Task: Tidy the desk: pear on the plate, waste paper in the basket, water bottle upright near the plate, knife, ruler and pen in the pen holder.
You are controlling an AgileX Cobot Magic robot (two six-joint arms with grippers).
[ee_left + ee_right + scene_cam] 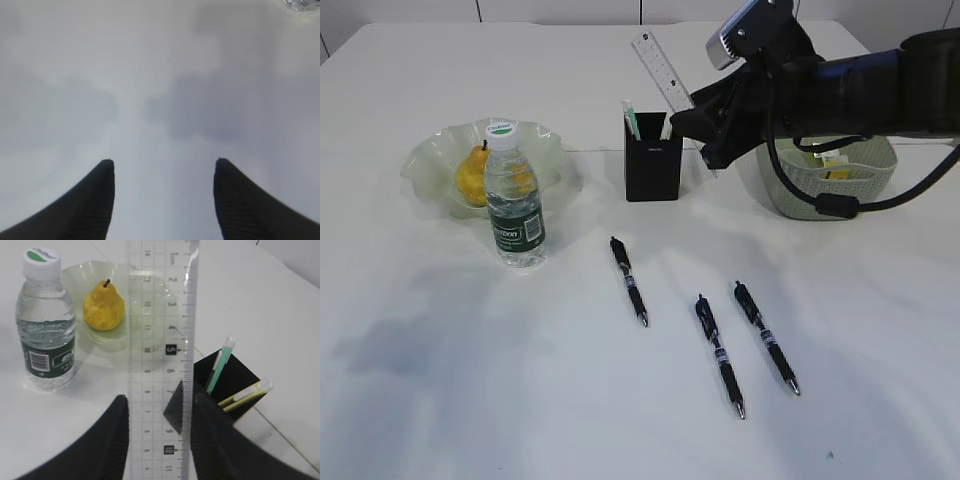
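My right gripper (692, 120) (161, 412) is shut on a clear ruler (662, 70) (160, 335), held tilted just above and to the right of the black pen holder (653, 158) (231, 382). A green-white stick and a yellow-white one stand in the holder; I cannot tell whether either is the knife. Three black pens (629, 281) (720, 356) (766, 337) lie on the table in front. The yellow pear (472, 176) (103, 307) sits on the glass plate (425, 160) (80, 275). The water bottle (514, 195) (45, 325) stands upright beside the plate. My left gripper (162, 162) hangs open over bare table.
A pale woven basket (790, 195) stands at the right under my right arm, with yellowish scraps inside, partly hidden by the arm and its cable. The bottle's base (301, 4) shows at the top right corner of the left wrist view.
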